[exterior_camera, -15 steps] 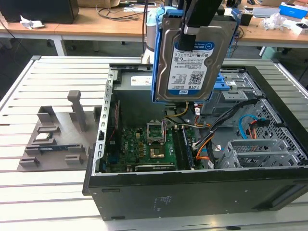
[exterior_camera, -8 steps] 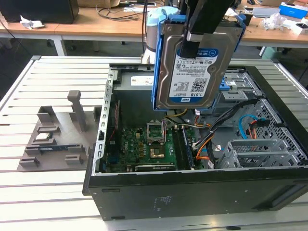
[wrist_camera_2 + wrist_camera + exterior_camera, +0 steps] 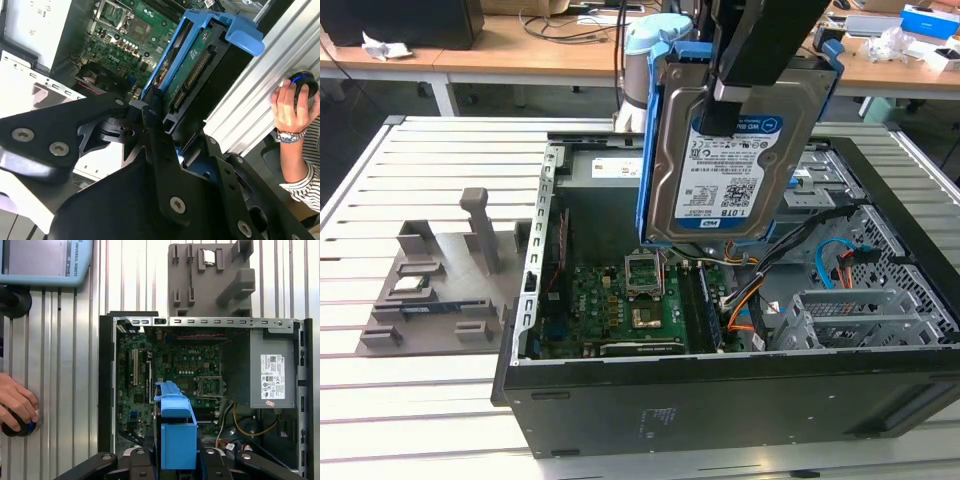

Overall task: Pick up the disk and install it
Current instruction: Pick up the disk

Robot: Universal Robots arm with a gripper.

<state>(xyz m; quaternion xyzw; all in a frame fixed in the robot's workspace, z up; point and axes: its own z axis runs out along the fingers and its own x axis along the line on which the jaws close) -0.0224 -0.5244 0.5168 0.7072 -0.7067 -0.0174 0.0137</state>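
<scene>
The disk (image 3: 730, 170) is a silver hard drive with a white-and-blue label in a blue plastic bracket. It hangs upright above the open computer case (image 3: 720, 400), over the motherboard (image 3: 630, 300). My gripper (image 3: 738, 100) comes down from above and is shut on the disk's upper part. In the second wrist view the disk (image 3: 192, 65) is seen edge-on, clamped between the black fingers (image 3: 150, 117). The first wrist view has the blue bracket (image 3: 177, 435) held by the gripper (image 3: 177, 462), above the case interior.
Inside the case are a grey power supply (image 3: 272, 370) and a metal drive cage (image 3: 860, 320) with orange and blue cables. A grey fixture (image 3: 440, 280) lies on the slatted table beside the case. A person's hand (image 3: 17, 405) rests on a small device.
</scene>
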